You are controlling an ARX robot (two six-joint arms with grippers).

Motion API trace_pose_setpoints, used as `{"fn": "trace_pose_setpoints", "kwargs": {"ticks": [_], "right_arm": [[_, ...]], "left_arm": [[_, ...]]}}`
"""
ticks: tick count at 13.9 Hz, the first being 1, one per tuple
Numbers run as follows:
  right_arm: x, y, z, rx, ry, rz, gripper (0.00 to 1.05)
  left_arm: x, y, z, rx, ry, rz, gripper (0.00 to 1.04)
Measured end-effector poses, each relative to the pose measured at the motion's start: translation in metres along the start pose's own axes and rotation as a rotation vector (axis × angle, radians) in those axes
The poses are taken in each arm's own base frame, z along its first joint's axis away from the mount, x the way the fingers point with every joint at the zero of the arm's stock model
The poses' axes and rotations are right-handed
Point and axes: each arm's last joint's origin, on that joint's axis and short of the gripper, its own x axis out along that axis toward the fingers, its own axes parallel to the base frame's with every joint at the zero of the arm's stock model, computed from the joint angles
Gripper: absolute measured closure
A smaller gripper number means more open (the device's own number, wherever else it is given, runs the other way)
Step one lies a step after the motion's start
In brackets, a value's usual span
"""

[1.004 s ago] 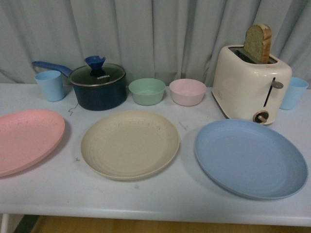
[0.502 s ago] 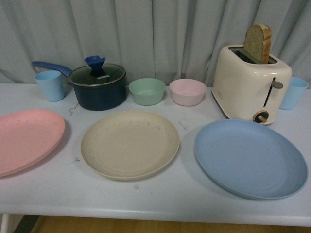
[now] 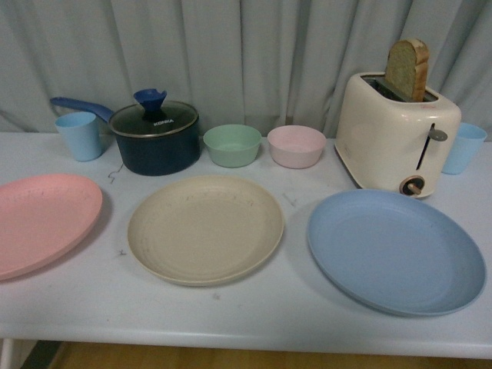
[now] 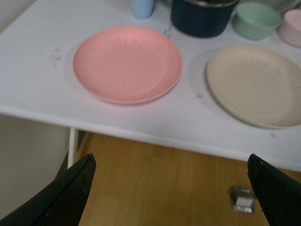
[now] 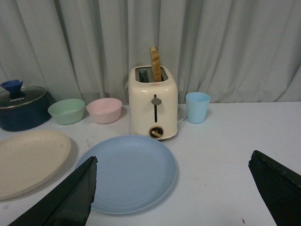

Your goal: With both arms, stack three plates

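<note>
Pink plate (image 3: 42, 223), beige plate (image 3: 205, 228), blue plate (image 3: 396, 250) sit apart on bench (image 3: 254, 319), likely so ea. arm takes an outer one; left fingers (image 4: 70, 193), right fingers (image 5: 70, 197) wide, empty.

"KONKA" on pot lid (image 3: 163, 121)

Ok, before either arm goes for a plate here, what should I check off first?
1. Plates lie apart, none stacked yet, meaning the pink plate, beige plate and blue plate: ok.
2. All three plates are empty: ok.
3. The left claw is open and empty, facing the pink plate: ok.
4. The right claw is open and empty, facing the blue plate: ok.
5. Gap between the blue plate's far rim and the toaster: cannot tell.
</note>
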Motion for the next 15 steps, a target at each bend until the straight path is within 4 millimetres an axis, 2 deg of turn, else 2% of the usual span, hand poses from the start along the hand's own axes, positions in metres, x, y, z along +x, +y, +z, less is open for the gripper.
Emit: {"fn": "trace_pose_setpoints", "kwargs": {"ticks": [1, 2, 3, 5, 6, 7, 9, 10, 11, 12, 15], "right_arm": [[0.000, 0.000, 0.000, 0.000, 0.002, -0.001, 0.06], [0.000, 0.000, 0.000, 0.000, 0.002, -0.001, 0.06], [0.000, 0.000, 0.000, 0.000, 0.001, -0.001, 0.06], [0.000, 0.000, 0.000, 0.000, 0.002, -0.001, 0.06], [0.000, 0.000, 0.000, 0.000, 0.001, -0.001, 0.06], [0.000, 0.000, 0.000, 0.000, 0.002, -0.001, 0.06], [0.000, 0.000, 0.000, 0.000, 0.001, -0.001, 0.06], [0.000, 0.000, 0.000, 0.000, 0.001, -0.001, 0.06], [0.000, 0.000, 0.000, 0.000, 0.001, -0.001, 0.06], [0.000, 0.000, 0.000, 0.000, 0.001, -0.001, 0.06], [0.000, 0.000, 0.000, 0.000, 0.001, -0.001, 0.06]], "left_arm": [[-0.001, 0.002, 0.033, -0.039, -0.064, 0.020, 0.07], [0.001, 0.004, 0.080, -0.044, -0.185, 0.016, 0.07], [0.019, 0.005, 0.116, -0.010, -0.235, 0.003, 0.07], [0.087, 0.004, 0.147, 0.065, -0.147, -0.001, 0.07], [0.127, 0.008, 0.152, 0.095, -0.073, 0.019, 0.07], [0.163, 0.016, 0.156, 0.089, 0.005, 0.028, 0.07], [0.219, 0.032, 0.155, 0.063, 0.090, 0.061, 0.07], [0.239, 0.037, 0.145, 0.052, 0.131, 0.067, 0.07], [0.256, 0.040, 0.127, 0.041, 0.193, 0.070, 0.07], [0.272, 0.046, 0.107, 0.025, 0.228, 0.084, 0.07], [0.281, 0.067, 0.075, -0.017, 0.228, 0.126, 0.07]]}}
